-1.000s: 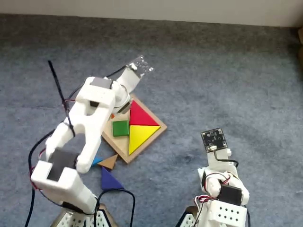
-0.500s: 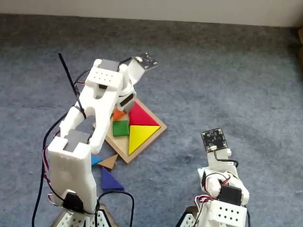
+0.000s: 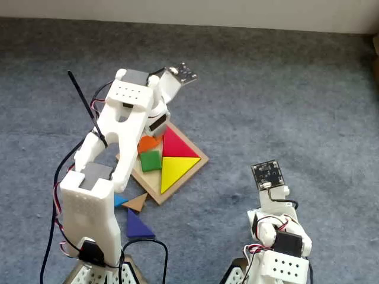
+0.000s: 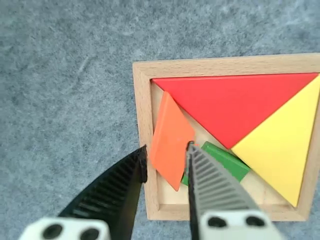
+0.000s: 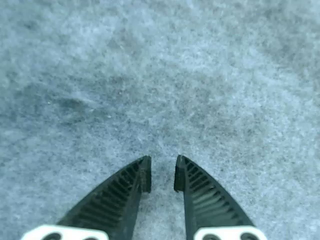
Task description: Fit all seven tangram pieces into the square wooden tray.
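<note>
On the grey carpet (image 3: 284,89) sits one square wooden tray (image 3: 148,179), turned cornerwise to the arms. Four pieces are in it: one red triangle (image 3: 176,144) and one yellow triangle (image 3: 173,168), lying flat and meeting edge to edge, one green square (image 3: 150,160), and one orange piece (image 3: 148,142). Three more pieces lie on the carpet just beside the tray's near corner: a tan triangle (image 3: 137,202), a light blue piece (image 3: 120,201) partly hidden by the left arm, and a dark blue triangle (image 3: 137,225). That makes seven in all.

From the left wrist, the left claw (image 4: 166,150) is over the tray's corner with a finger to each side of the orange piece, which it does not hold. That piece sits tilted, along the tray's wall and overlapping the green square.

Well apart from the tray, the right claw (image 5: 162,175) hangs over bare carpet with a narrow gap between its fingers and nothing in it.
</note>
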`<state>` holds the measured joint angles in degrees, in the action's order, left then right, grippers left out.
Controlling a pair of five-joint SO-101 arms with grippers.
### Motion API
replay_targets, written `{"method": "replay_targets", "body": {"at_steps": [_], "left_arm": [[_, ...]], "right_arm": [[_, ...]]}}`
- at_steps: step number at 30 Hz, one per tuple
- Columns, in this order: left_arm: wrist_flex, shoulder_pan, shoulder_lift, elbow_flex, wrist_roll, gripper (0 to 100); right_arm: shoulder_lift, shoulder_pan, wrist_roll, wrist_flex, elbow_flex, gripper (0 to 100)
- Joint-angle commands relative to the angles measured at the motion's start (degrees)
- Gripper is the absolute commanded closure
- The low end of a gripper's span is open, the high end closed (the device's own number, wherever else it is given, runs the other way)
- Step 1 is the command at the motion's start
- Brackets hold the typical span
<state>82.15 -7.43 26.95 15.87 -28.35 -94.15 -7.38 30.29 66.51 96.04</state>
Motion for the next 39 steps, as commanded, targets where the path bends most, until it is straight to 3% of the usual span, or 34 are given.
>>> {"method": "replay_targets", "body": {"at_steps": [1, 13, 21, 24, 34, 39], "left_arm": [[-0.09, 1.89, -0.31, 2.51, 0.26, 95], [-3.34, 2.15, 9.98, 2.15, 0.53, 97], [-2.99, 1.63, 5.14, 2.07, 0.79, 97], [-2.81, 2.15, 1.27, 1.71, 3.96, 97], [12.04, 2.51, -9.19, 1.36, 5.01, 100], [13.27, 2.51, -15.52, -7.08, 4.75, 99]], "right_arm": [[-0.13, -0.84, 0.35, -1.01, 3.74, 90.8], [-0.13, -0.84, 0.35, -1.01, 3.74, 90.8], [-0.13, -0.84, 0.35, -1.01, 3.74, 90.8], [-0.13, -0.84, 0.35, -1.01, 3.74, 90.8], [-0.13, -0.84, 0.35, -1.01, 3.74, 90.8], [-0.13, -0.84, 0.35, -1.01, 3.74, 90.8]]}}
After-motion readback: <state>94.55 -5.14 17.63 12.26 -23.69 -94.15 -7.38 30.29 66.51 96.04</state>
